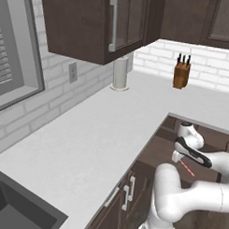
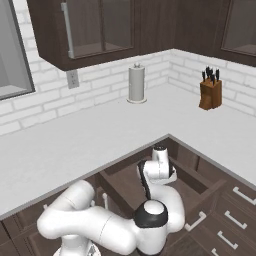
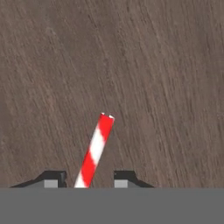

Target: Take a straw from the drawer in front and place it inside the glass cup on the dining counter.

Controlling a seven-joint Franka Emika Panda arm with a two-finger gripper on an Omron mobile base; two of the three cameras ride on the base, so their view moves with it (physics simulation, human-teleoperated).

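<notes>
Reaching into the open drawer (image 1: 157,150), my gripper (image 3: 85,177) brackets the straw (image 3: 96,148), fingers part-open, grip unconfirmed; lift and cup delivery remain.

The drawer (image 2: 200,187) is open beneath the surface (image 1: 97,134) edge; access from above is unobstructed. Inside it, bare wood floor surrounds the straw (image 3: 95,151), which lies between the fingers (image 3: 52,178). Drawer walls bound lateral passage.

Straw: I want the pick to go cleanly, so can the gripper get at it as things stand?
Probably yes. The straw lies on the open drawer floor between the gripper fingertips, with nothing in the way.
</notes>
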